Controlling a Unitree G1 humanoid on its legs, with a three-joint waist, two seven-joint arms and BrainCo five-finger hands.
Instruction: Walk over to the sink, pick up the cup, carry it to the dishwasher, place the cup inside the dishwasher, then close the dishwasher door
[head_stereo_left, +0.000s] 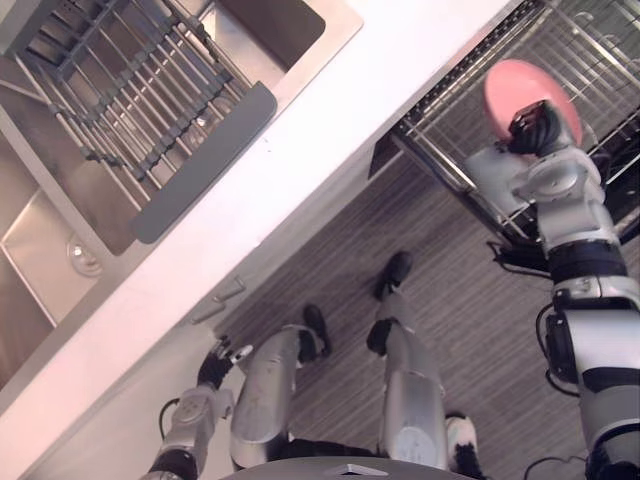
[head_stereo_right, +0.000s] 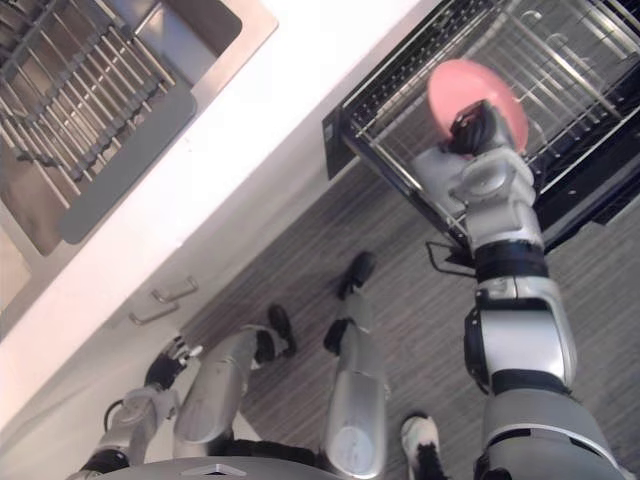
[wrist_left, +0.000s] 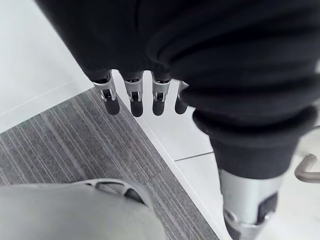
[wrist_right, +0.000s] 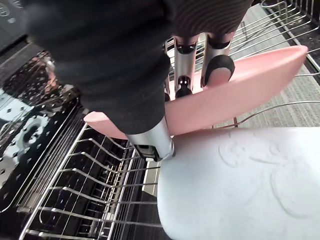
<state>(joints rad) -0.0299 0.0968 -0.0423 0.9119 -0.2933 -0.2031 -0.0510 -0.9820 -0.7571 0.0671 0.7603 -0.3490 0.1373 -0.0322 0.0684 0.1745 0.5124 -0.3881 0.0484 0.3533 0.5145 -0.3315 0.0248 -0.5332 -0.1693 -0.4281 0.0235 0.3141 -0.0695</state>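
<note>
A pink round dish (head_stereo_left: 515, 85), shallow like a plate, hangs tilted over the pulled-out wire rack (head_stereo_left: 465, 105) of the open dishwasher. My right hand (head_stereo_left: 530, 130) is shut on its rim. In the right wrist view the fingers (wrist_right: 217, 67) lie across the pink dish (wrist_right: 250, 90) and the thumb presses from the other side. Under it the wire rack (wrist_right: 85, 185) shows, beside a pale smooth surface (wrist_right: 240, 185). My left hand (head_stereo_left: 215, 368) hangs low by the cabinet front, its fingers (wrist_left: 132, 97) straight and holding nothing.
The white counter (head_stereo_left: 330, 130) runs diagonally, with the steel sink (head_stereo_left: 60, 240) and a grey drying rack (head_stereo_left: 130, 90) at the upper left. Cabinet handles (head_stereo_left: 225, 298) sit under the counter. Grey striped floor (head_stereo_left: 470, 320) lies in front of the cabinets, beside the open dishwasher.
</note>
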